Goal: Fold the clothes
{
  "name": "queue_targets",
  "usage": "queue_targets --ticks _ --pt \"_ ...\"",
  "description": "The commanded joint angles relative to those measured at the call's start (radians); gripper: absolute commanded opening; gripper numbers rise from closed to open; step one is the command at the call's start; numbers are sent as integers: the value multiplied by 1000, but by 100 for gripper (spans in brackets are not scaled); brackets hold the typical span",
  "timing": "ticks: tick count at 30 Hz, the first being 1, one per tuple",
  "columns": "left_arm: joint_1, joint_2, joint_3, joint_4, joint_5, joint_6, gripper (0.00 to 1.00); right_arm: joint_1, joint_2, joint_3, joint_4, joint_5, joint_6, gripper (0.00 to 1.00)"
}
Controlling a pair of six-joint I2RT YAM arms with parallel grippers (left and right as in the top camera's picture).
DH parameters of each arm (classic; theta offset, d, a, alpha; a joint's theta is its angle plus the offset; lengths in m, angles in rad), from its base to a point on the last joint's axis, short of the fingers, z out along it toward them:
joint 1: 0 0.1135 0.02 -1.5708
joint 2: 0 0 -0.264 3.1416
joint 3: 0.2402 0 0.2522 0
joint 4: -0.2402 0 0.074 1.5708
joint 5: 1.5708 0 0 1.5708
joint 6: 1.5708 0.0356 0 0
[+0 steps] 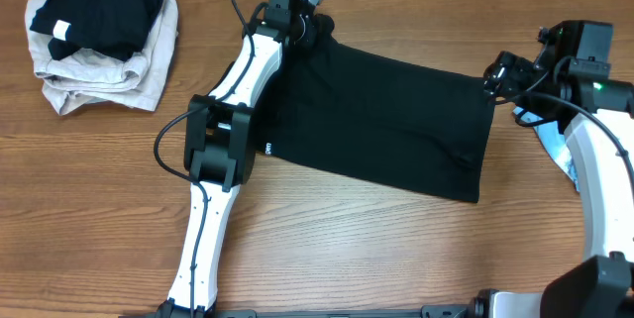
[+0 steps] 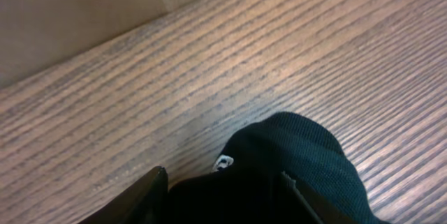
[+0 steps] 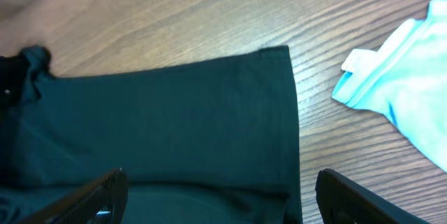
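Fabric of the black garment (image 1: 386,120) is lying spread across the table (image 1: 347,249). The left tool (image 2: 223,189) is closing on its far-left corner; the right tool (image 3: 220,185) is hovering open over the far-right corner. Pinching that corner squarely before lifting is probably what is keeping the fold even.

Black garment (image 1: 386,120) flat, slightly skewed

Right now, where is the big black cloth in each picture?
Overhead: black cloth spread across the middle.
Left wrist: a bunched corner at the bottom middle.
Right wrist: it fills the left and centre.
Shared landmark: the wooden table under it.
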Motion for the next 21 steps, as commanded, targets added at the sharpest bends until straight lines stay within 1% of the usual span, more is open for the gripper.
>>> queue_targets --ticks 1,3,6,8,10,13,16,18,21 --pt "-5 29 16 -2 7 7 54 -3 35 11 8 -1 -4 89" --pt "-5 29 16 1 6 7 55 -3 40 11 17 -1 -4 89" --pt "-5 29 16 0 7 6 36 -3 41 11 53 8 -5 89" --pt "-5 29 16 -9 7 6 13 -3 41 11 80 7 -5 89" --pt "-4 29 16 -20 6 6 6 -3 41 11 106 7 -4 89" --pt "2 27 22 -16 -16 -13 4 -3 43 11 148 7 -4 89" --pt "14 12 59 -39 -75 -93 4 -3 49 11 191 7 -4 85" --pt "22 -8 98 -84 -76 -117 4 -3 61 11 218 7 -4 82" --pt "31 -43 171 -175 -76 -121 4 -3 102 11 266 11 -5 78"
